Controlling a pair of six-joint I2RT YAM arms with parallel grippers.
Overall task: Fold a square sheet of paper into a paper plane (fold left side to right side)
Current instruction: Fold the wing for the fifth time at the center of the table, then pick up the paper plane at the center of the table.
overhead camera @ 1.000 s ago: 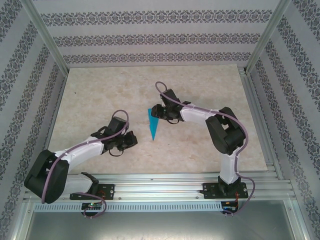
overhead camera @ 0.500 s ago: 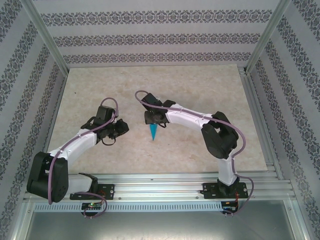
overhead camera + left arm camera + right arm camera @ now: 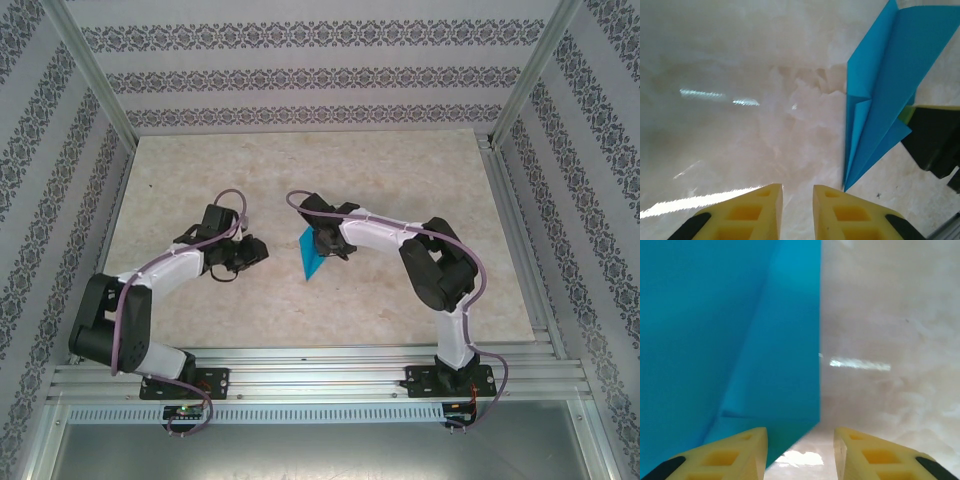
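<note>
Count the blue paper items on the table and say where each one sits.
1. The folded blue paper plane sits near the middle of the table, right at the right end effector. The arms might hide others.

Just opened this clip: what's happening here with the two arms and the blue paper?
Two arms are working on a paper plane on the table. The paper is already a narrow, creased dart. The right claw sits right at its edge with its jaws apart. One finger overlaps the paper in the wrist view, but no firm grip can be made out. The left claw hovers to the plane's left, jaws slightly apart with nothing between them, not touching it.
</note>
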